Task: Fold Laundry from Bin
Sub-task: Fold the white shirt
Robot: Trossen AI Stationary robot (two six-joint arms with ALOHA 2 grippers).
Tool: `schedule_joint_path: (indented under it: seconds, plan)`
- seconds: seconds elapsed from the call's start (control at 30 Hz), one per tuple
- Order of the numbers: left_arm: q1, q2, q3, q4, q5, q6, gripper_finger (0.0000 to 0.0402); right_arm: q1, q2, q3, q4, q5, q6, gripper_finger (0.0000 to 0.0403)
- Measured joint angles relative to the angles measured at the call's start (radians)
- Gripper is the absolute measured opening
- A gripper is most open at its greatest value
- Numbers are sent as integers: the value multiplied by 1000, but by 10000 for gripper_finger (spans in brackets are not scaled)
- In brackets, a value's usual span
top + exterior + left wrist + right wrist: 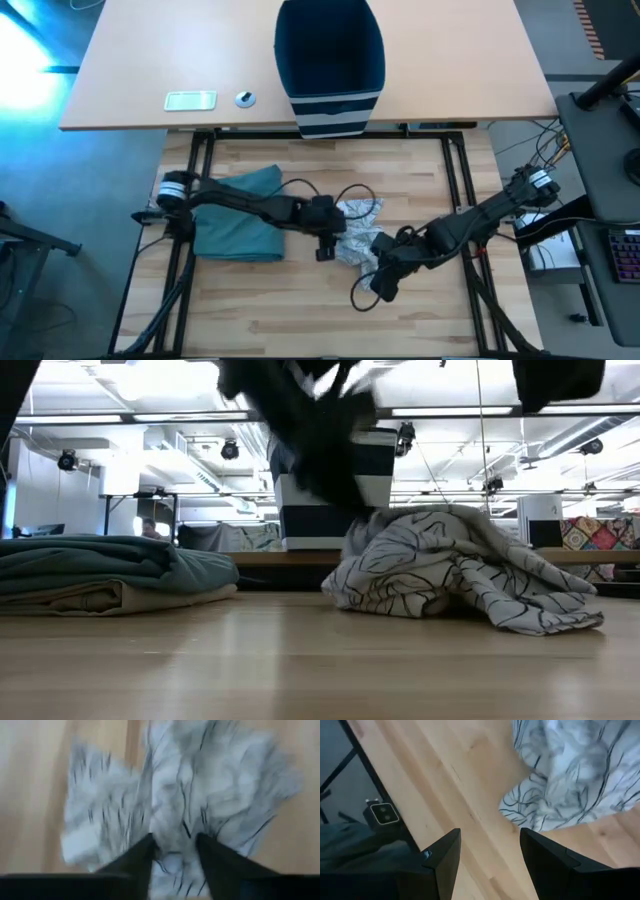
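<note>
A crumpled white cloth with thin dark lines (355, 228) (450, 565) lies in a heap at the middle of the wooden table. My left gripper (325, 245) (175, 842) comes at the heap's left side slanting down, its fingers apart with cloth (190, 785) showing between them. My right gripper (383, 285) (490, 837) hangs open over bare wood near the heap's near right side, with the cloth (570, 775) just ahead of it. A folded teal garment (240, 215) (100, 560) rests on a beige one (90, 598) at the left. The striped navy bin (330, 50) (310, 525) stands on the far table. My left gripper has its fingertips (145, 845) down at the patterned cloth's edge, slanting from above and from the table's left. The picture is blurred there, so I cannot tell whether they touch the cloth.
A white flat device (190, 99) and a small round object (245, 98) lie on the far table, left of the bin. Black cables (350, 190) loop over the wood beyond the heap. Bare wood lies along the near edge (300, 320).
</note>
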Motion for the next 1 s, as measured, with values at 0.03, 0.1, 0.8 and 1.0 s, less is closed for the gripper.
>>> schedule_joint_path:
  seconds: [0.03, 0.1, 0.8, 1.0]
  plan:
    - [0, -3, 46, -26, 0, 20, 108, 0, 0, 10, -8, 1, -15, 199]
    - [7, -17, 137, -96, 2, 47, 37, -4, -8, 43, -11, 15, -38, 199]
    - [62, -101, 758, -618, -53, 68, 8, -10, -67, 278, -214, 650, -131, 175]
    - [152, -70, 457, -564, -27, -250, 52, -9, -45, 218, -265, 574, 11, 188]
